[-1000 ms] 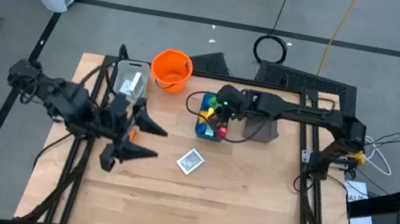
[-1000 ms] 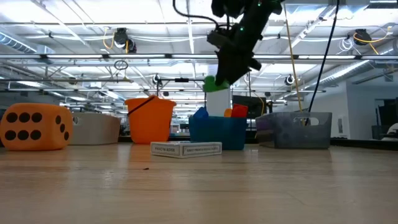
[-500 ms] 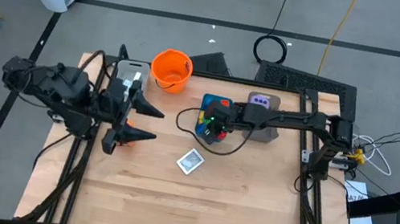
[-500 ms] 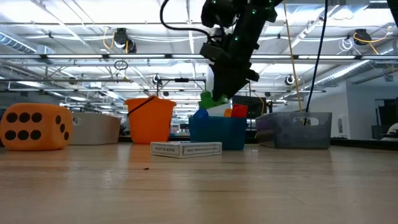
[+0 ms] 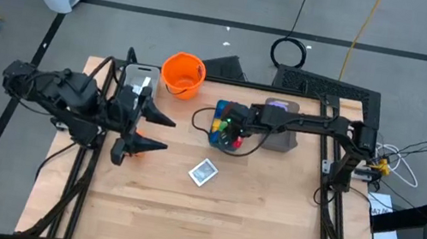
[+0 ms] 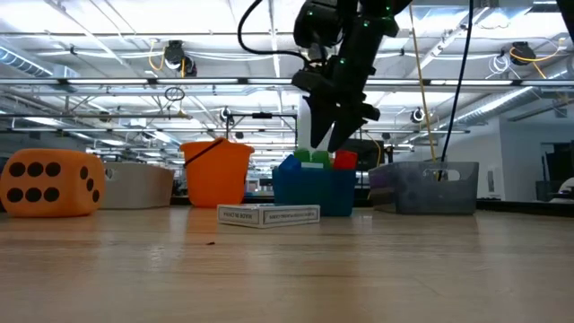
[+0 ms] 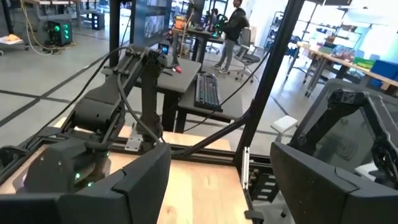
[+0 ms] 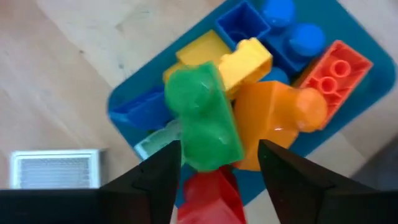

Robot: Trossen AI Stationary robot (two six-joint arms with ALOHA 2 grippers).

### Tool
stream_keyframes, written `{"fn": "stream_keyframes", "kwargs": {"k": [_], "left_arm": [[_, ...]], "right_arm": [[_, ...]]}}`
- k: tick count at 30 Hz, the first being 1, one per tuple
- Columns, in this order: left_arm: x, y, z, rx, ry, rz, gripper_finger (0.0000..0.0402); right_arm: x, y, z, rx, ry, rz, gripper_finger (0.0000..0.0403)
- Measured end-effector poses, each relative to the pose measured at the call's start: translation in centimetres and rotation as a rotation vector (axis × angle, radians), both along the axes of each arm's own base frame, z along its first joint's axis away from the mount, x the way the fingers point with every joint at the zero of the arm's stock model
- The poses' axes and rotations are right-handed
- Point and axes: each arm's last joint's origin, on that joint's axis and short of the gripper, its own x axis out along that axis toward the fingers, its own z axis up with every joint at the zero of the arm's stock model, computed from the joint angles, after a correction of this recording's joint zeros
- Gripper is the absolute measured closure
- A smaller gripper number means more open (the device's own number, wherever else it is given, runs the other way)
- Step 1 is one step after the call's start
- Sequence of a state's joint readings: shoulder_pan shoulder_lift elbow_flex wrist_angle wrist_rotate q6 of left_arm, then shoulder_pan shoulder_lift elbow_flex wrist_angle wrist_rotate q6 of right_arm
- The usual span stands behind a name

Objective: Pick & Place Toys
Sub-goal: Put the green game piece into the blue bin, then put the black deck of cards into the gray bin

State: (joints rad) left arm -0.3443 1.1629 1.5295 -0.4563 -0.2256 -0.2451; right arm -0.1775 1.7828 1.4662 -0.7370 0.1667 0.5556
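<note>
Green brick (image 8: 202,118) dropped into teal tray (image 5: 212,135); right claw (image 6: 330,142) released above; left claw (image 5: 161,131) open.

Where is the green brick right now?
The green brick lies on top of the pile in the blue tray, right under the right gripper. In the high view that tray is right of the orange bucket.

We see two matte black arms, the left arm (image 5: 60,98) and the right arm (image 5: 317,126), built of chunky rounded joints. Black cables loop along them, small green lights glow near the right wrist, and wedge-shaped black fingers (image 8: 146,180) taper forward.
</note>
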Motion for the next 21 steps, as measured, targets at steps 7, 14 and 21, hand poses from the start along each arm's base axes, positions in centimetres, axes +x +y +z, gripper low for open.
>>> {"fn": "stream_keyframes", "kwargs": {"k": [7, 14, 21], "left_arm": [[0.3, -0.1, -0.5, 0.012, 0.037, 0.000, 0.0117], [1.8, -0.6, -1.2, 0.020, 0.059, 0.004, 0.0117], [3.6, -1.0, -2.3, 0.036, 0.100, 0.029, 0.0117]], "right_arm": [[0.3, 0.1, 0.6, 0.027, -0.071, 0.017, 0.0164], [0.6, 0.4, 2.3, 0.027, -0.199, 0.026, 0.0156], [-0.2, 1.0, 5.3, 0.131, -0.356, 0.106, 0.0156]]}}
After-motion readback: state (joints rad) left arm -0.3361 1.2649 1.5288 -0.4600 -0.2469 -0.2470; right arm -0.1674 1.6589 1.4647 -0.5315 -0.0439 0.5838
